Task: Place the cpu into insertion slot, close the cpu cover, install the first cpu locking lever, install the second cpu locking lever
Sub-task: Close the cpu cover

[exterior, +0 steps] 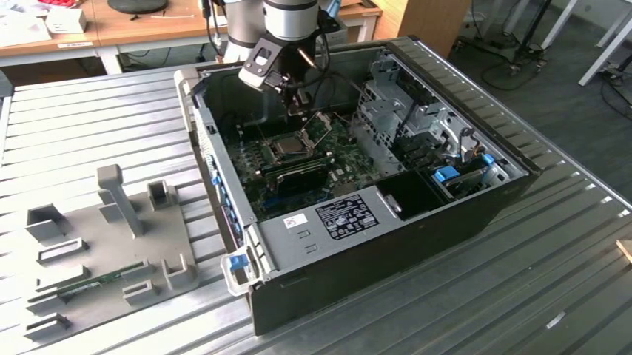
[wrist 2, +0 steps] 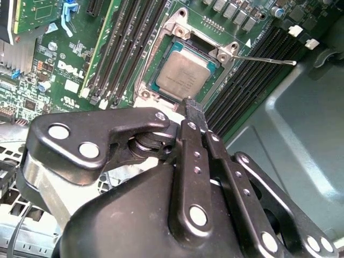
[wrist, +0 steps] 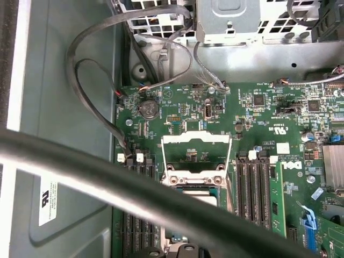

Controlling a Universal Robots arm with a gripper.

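**Claw** [wrist 2: 192,110]: tips pressed together, nothing pinched between them. In the exterior view it hangs in the upper middle of the frame, inside the open computer case [exterior: 375,285].

**The cpu** [wrist 2: 183,75]: seated flat in the insertion slot [wrist 2: 189,46], silver top up. It lies just beyond the claw tip and apart from it. In the exterior view it sits just below the claw, slightly toward the exterior view's left of centre.

**The cpu cover** [wrist: 196,138]: open, swung back off the chip.

**Locking lever** [wrist 2: 269,62]: one thin rod juts free beside the socket, unlatched.

**Assessment:** the chip is judged light, rigid, smooth-topped and fragile underneath, so it should be held by opposite edges only. The cover looks like thin, stiff sheet metal and is best pushed at its free edge.
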